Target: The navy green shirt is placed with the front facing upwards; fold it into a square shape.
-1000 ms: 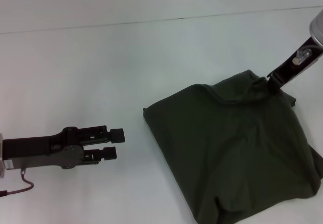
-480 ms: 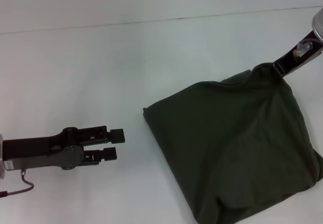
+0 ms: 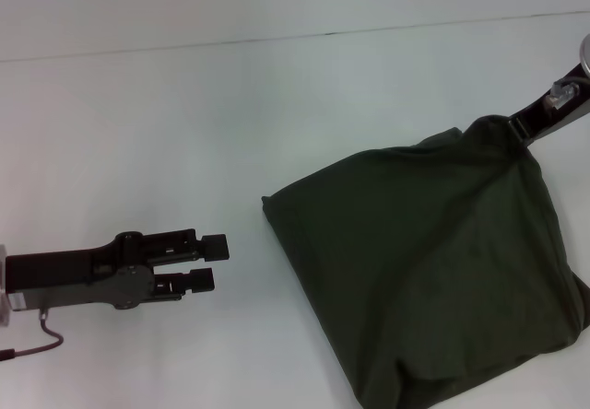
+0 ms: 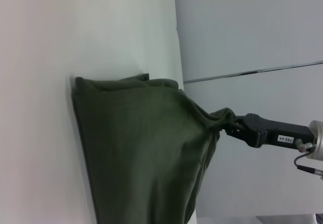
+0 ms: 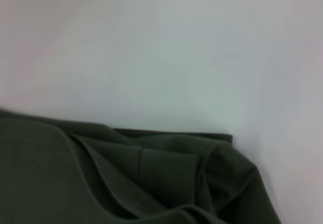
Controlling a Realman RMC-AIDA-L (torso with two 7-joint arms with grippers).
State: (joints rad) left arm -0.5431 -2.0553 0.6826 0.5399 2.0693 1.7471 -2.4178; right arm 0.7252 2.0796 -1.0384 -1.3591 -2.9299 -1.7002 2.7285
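Two arms are present. On the white surface (image 3: 230,105), the navy green shirt (image 3: 433,271) lies folded into a bulky, roughly four-sided bundle at the right. The right claw (image 3: 516,125) is clamped on the bundle's far corner, pulling the cloth into a raised peak; the left wrist view shows this pinch side-on. The left claw (image 3: 210,262) rests apart at the left, jaws parted, empty. Only layered folds appear in the right wrist view.

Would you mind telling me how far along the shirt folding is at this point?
Mostly done: the navy green shirt already lies folded into a rough, compact block. In hand: the right gripper pinches its far corner, lifting it taut. Left: laying that corner flat and squaring the puffy edges. The left gripper rests open, apart from the shirt.
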